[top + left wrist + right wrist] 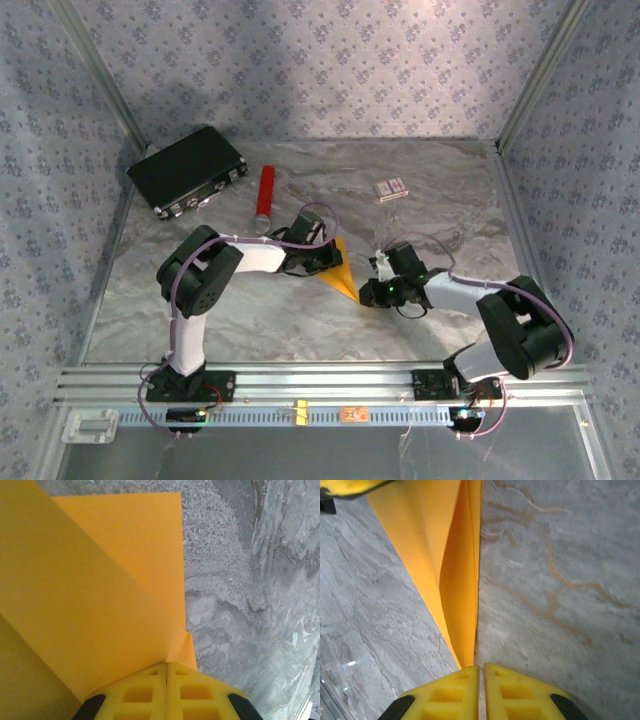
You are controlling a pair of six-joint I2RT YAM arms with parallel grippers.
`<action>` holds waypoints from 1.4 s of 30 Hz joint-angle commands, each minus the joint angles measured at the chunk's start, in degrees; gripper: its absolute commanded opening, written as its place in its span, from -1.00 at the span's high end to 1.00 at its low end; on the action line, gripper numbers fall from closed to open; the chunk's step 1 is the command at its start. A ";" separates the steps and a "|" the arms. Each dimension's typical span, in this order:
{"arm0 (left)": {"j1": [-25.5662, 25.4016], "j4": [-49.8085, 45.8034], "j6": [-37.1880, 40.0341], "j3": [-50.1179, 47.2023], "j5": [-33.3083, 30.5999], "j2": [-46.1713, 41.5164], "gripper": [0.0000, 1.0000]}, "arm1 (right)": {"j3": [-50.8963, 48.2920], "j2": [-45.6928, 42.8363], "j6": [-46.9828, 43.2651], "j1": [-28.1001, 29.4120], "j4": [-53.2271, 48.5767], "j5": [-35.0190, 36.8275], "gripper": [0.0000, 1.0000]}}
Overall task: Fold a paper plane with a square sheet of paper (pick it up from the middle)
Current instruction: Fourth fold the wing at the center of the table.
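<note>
Along the back-left of the marble-patterned table (250, 320): black case (188, 170), with red cylinder (266, 198) just to its right, both well apart from the work.

Next rightward, left gripper (318, 255): jaws closed, pinched on one end of the orange-yellow sheet (340, 268). Confirmed in the left wrist view, with layers of paper fanning out from the shut tips.

Sheet located mid-table, spanning between the two grippers. Whether lifted fully clear of the surface: not determinable.

Further right, right gripper (375, 285): jaws still slightly open at the narrow pointed end of the sheet, seen entering between the fingertips in the right wrist view.

Small white-and-red box (392, 188) toward the back right, apart from both arms.

Progress, as judged: no longer a flat square. Folded into a long tapering shape of several layers with a straight lengthwise fold. Layers gaping, not pressed flat. No spread wings evident. Remaining, by estimate: creasing down, wing folds, release of a finished dart.

Clearances: bare tabletop on the near side of both grippers and to the right. Frame posts and patterned walls on three sides, aluminium rail (320, 385) along the near edge. Right arm's elbow close to the right-hand border.
</note>
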 commanded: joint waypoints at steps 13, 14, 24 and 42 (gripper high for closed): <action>0.08 -2.90 0.71 -1.16 -1.55 0.10 0.94 | 8.33 0.93 2.63 1.12 -0.29 -3.65 0.89; 0.14 -2.91 0.71 -1.08 -1.59 0.10 0.94 | 9.23 2.14 2.29 1.58 -0.73 -3.06 0.89; 0.05 -3.01 0.80 -1.03 -1.53 0.19 0.94 | 17.08 11.88 0.87 5.72 -4.98 3.40 0.90; 0.01 -3.65 1.06 -1.07 -1.77 0.10 0.95 | 6.44 12.52 4.30 2.13 2.82 -2.01 0.91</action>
